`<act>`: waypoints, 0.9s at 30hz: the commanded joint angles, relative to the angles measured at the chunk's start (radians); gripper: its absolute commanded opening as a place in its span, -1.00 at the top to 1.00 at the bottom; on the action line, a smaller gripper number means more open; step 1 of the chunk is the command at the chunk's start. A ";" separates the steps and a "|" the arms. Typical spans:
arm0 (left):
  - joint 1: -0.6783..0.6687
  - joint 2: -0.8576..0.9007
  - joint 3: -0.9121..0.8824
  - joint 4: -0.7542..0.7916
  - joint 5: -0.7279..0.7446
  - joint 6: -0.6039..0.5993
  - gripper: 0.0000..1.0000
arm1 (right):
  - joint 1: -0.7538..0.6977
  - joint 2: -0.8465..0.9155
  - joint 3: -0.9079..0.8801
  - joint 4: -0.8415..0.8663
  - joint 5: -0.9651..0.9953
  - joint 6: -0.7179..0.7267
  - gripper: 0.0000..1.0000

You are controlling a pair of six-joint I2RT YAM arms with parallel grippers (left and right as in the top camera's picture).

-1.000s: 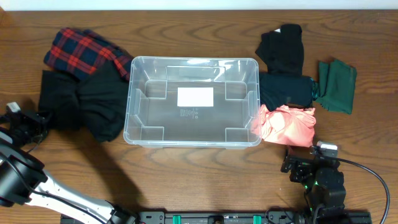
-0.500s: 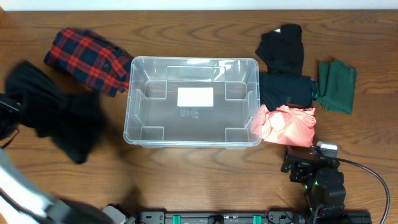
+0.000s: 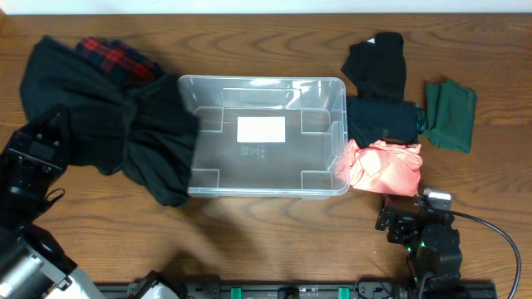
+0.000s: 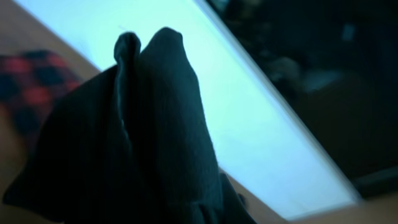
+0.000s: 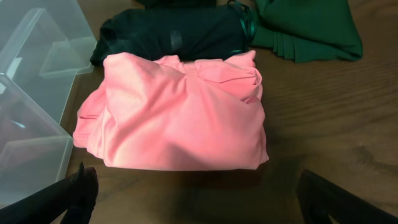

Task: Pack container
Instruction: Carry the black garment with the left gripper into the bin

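The clear container [image 3: 337,91] stands mid-table, empty, with a white label on its base. My left gripper [image 3: 51,124] is raised at the far left and holds a large black garment [image 3: 108,124]. The garment hangs over the container's left edge and covers most of a red plaid shirt [image 3: 116,54]. In the left wrist view the dark cloth [image 4: 137,143] takes up the centre-left and hides the fingers. My right gripper [image 3: 413,218] is open and empty just in front of a pink folded cloth [image 3: 384,166], which also shows in the right wrist view [image 5: 180,118].
Right of the container lie two black garments [image 3: 378,62] [image 3: 382,120] and a dark green cloth [image 3: 450,112]. The right wrist view shows the container's corner [image 5: 31,50], a dark garment [image 5: 168,34] and the green cloth [image 5: 305,28].
My left arm lifted the black garment off the table, swung it left, then carried it right until it drapes over the container's left edge. The right arm has not moved.
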 commanded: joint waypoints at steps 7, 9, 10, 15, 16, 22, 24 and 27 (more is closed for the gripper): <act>-0.145 -0.001 0.013 0.185 0.154 -0.156 0.88 | -0.006 -0.005 -0.004 -0.002 0.003 0.015 -0.98; -0.203 -0.001 0.013 0.185 0.135 -0.156 0.88 | -0.006 -0.005 -0.004 -0.002 0.003 0.015 -0.99; -0.243 -0.001 0.013 0.185 0.115 -0.156 0.88 | -0.006 -0.005 -0.004 -0.002 0.003 0.015 -0.99; -0.465 -0.001 0.013 0.173 -0.057 -0.160 0.89 | -0.006 -0.005 -0.004 -0.002 0.003 0.015 -0.99; -0.520 -0.001 0.013 0.166 -0.115 -0.160 0.88 | -0.006 -0.005 -0.004 -0.002 0.003 0.015 -0.99; -0.831 0.017 -0.002 0.158 -0.433 -0.163 0.88 | -0.006 -0.005 -0.004 -0.002 0.003 0.016 -0.98; -0.931 0.039 -0.009 0.158 -0.531 -0.163 0.87 | -0.006 -0.005 -0.004 -0.002 0.003 0.015 -0.98; -1.078 0.104 -0.015 0.166 -0.695 -0.162 0.88 | -0.006 -0.005 -0.004 -0.002 0.003 0.015 -0.98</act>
